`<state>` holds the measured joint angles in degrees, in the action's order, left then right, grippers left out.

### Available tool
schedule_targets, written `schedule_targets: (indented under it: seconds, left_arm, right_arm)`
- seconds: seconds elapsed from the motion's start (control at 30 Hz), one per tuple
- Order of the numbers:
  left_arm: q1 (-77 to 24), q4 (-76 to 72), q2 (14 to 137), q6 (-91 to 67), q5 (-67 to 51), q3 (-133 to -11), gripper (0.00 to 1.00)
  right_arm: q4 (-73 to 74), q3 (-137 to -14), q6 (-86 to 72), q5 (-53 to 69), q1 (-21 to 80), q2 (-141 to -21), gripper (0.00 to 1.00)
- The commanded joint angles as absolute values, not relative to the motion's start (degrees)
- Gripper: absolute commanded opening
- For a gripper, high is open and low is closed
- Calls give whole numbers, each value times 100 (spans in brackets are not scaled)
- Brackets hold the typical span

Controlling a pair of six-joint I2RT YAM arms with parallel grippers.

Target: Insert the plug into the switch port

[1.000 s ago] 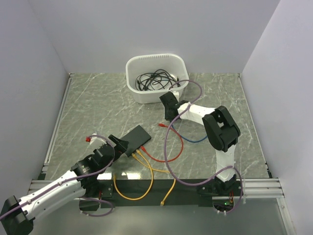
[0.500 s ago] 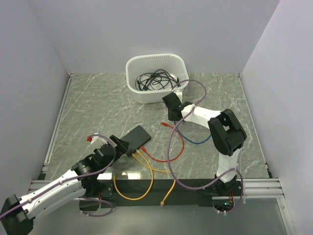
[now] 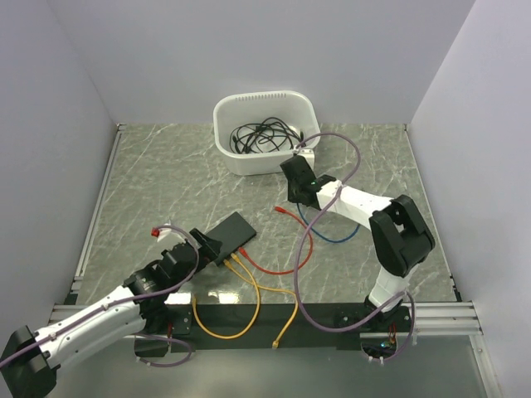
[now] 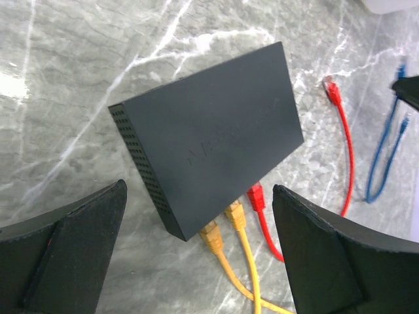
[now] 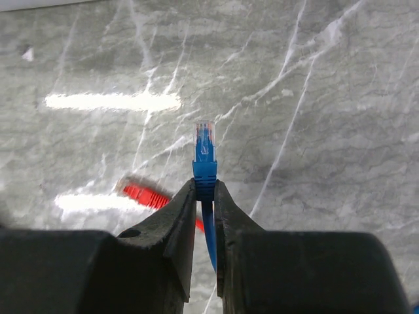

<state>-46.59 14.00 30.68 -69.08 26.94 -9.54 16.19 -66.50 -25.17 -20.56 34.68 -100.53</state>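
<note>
The flat black switch box [image 3: 229, 234] lies left of centre, and my open left gripper [image 3: 202, 245] hovers just over its near-left end. In the left wrist view my left gripper [image 4: 200, 190] straddles the box [image 4: 209, 134]. The switch port row runs along the box's lower edge, its sockets hidden. Two yellow plugs [image 4: 222, 226] and a red plug [image 4: 256, 195] sit in it. My right gripper [image 3: 296, 177] hangs near the white tub, shut on the blue plug [image 5: 204, 154], which sticks out beyond its fingertips [image 5: 205, 186], clip side up. The blue cable [image 3: 333, 237] trails behind.
A white tub [image 3: 265, 99] of black cables stands at the back. A red cable's loose end [image 3: 280, 211] lies between the box and my right gripper. Yellow cables [image 3: 224, 330] loop over the near table edge. Grey walls enclose three sides.
The right arm has swung its elbow to the right, and its gripper has shifted slightly right with the blue plug. The left arm has crept slightly forward.
</note>
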Motion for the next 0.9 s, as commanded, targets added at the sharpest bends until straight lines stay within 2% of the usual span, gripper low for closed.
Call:
schedule_targets:
  seconds: [0.0,0.47,0.87]
  left_arm:
    - [-4641,1195,3138,-6750,2952,-1212,99]
    - [-4641,747,1864,-6065,3322,-1028,99]
    - [-4641,-562,572,-5150,2884,-343,95]
  right_arm:
    - [1424,-6601,-2496,-2127,3603,-9537,0]
    - [1205,-5837,-2751,-1337,3964,-8509,0]
    - [-1229,-3842,-2646,1940,4069,-6953,0]
